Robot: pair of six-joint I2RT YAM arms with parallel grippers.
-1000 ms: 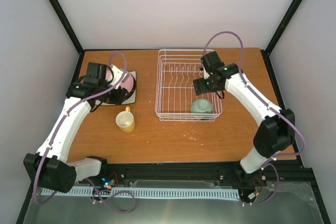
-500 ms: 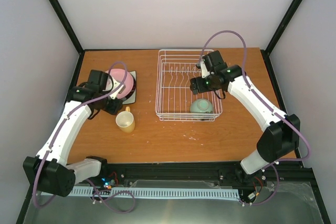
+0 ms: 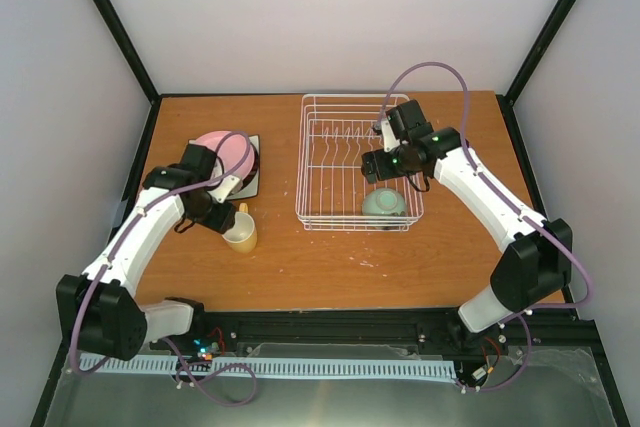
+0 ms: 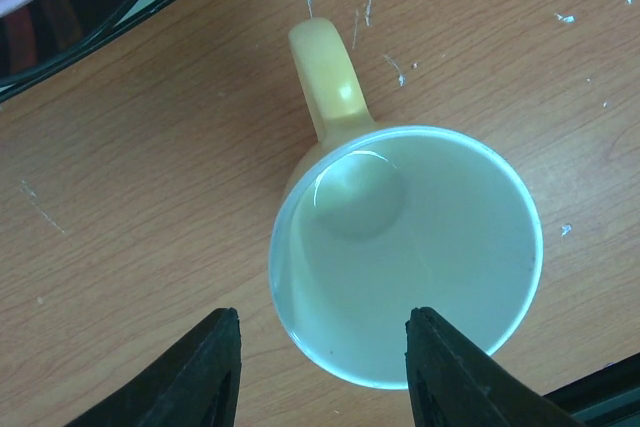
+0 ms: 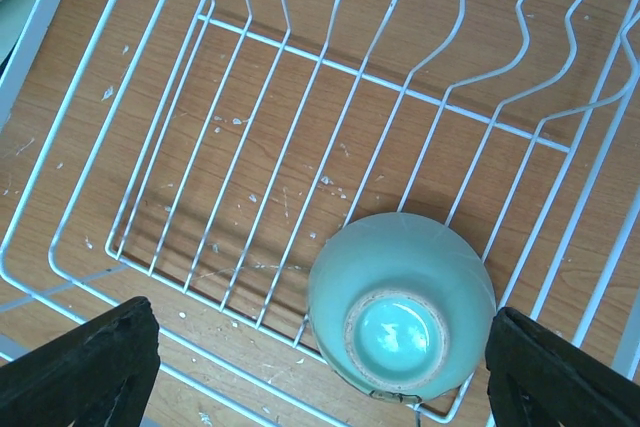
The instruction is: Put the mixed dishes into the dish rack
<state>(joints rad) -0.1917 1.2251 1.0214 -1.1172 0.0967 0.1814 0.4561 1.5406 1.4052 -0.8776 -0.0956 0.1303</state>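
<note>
Only the bowl [image 5: 400, 302] is in the rack [image 3: 299, 177]. My left gripper [image 4: 320, 342] is part open over the mug [image 4: 405, 247]; the plates [image 3: 222, 145] wait far left. My right gripper [image 5: 318, 347] is wide.

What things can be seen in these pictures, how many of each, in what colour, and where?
table: 1, orange-brown wood, under everything
rack: 1, white wire, far middle of the table
bowl: 1, pale green, upside down in the rack's near right corner
mug: 1, yellow, upright on the table, left of the rack
pink plate: 1, pink, top of a stack at the far left
dark plate: 1, dark brown, under the pink plate
square plate: 1, pale, bottom of the stack
left arm: 1, white and black, reaching to the mug
right arm: 1, white and black, reaching over the rack
left gripper: 1, black, part open, over the mug
right gripper: 1, black, open, above the bowl
</note>
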